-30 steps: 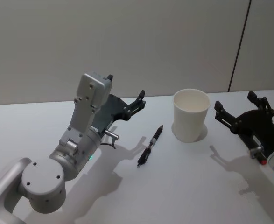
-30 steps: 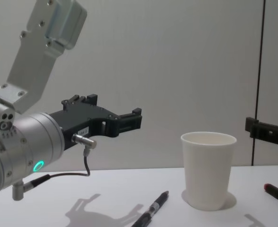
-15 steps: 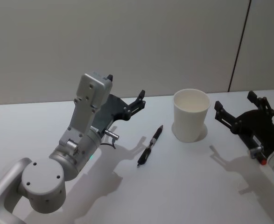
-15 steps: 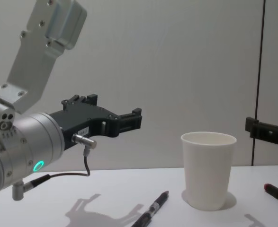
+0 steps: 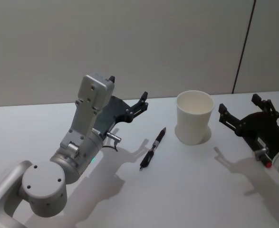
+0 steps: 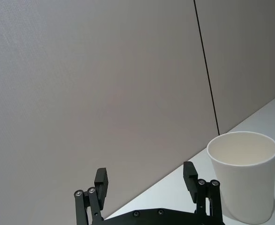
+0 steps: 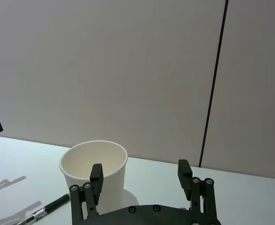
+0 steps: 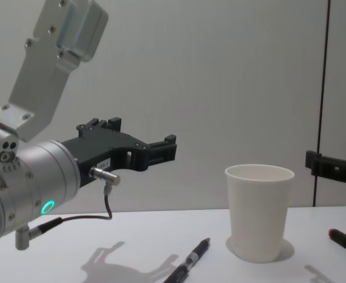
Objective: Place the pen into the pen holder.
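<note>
Pen status: lying flat on the white counter, just left of the pen holder and slightly nearer, not touching it. Its far end points toward the holder's base. The pen holder stands upright, and the visible part of its interior is empty.

Progress: no step of the task is complete. The pen is not grasped, lifted or inserted. Judged remaining steps: approach, grasp, lift, tilt toward vertical, lower into the holder, release.

Left gripper: raised above the counter, left of the pen and farther back, fingers spread wide, holding nothing.
Right gripper: raised to the right of the pen holder, fingers spread wide, holding nothing.
No contact exists between either gripper and the pen or holder.

View differences:
- Head view: gives the layout from above, with the pen between the left gripper and the holder, and the gap separating pen from holder.
- Chest view: side-on, it confirms that the left gripper is well clear of the counter surface. It also shows a dark, red-tipped object at the far right on the counter, which cannot be identified.
- Left wrist view: shows the holder beyond its spread fingers.
- Right wrist view: shows the holder close ahead and the pen on the counter beside it.
</note>
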`<state>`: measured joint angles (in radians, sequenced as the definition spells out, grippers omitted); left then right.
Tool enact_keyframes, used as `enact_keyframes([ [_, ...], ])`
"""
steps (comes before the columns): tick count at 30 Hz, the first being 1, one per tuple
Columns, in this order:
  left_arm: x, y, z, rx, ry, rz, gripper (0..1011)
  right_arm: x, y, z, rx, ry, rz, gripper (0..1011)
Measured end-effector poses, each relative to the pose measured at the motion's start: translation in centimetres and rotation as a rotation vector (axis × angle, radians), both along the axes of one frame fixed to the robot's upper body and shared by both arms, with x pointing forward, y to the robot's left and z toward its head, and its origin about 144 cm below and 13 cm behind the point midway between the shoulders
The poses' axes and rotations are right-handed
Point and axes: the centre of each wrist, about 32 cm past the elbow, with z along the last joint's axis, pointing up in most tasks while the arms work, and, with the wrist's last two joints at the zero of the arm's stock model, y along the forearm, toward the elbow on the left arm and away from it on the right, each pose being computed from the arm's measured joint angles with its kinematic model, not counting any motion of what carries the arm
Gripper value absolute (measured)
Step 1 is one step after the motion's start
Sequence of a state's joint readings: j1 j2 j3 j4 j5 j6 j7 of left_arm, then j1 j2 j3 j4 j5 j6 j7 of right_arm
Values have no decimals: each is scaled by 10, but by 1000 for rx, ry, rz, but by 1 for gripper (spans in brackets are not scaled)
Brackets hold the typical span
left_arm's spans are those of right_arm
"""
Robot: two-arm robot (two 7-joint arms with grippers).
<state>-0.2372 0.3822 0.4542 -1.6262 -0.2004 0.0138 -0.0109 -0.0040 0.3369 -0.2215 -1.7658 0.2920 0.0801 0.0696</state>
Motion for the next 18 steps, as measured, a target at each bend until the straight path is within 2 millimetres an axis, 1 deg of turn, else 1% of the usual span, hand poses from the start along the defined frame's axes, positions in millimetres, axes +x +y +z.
enact_keyframes([
  [9,0,0,0,0,0,0,1001,10,-8,13,-24,85,-13,1001],
  [15,0,0,0,0,0,0,1001,20,-18,27,-62,167,-29,1001],
  [18,0,0,0,0,0,0,1001,30,-25,38,-92,221,-43,1001],
])
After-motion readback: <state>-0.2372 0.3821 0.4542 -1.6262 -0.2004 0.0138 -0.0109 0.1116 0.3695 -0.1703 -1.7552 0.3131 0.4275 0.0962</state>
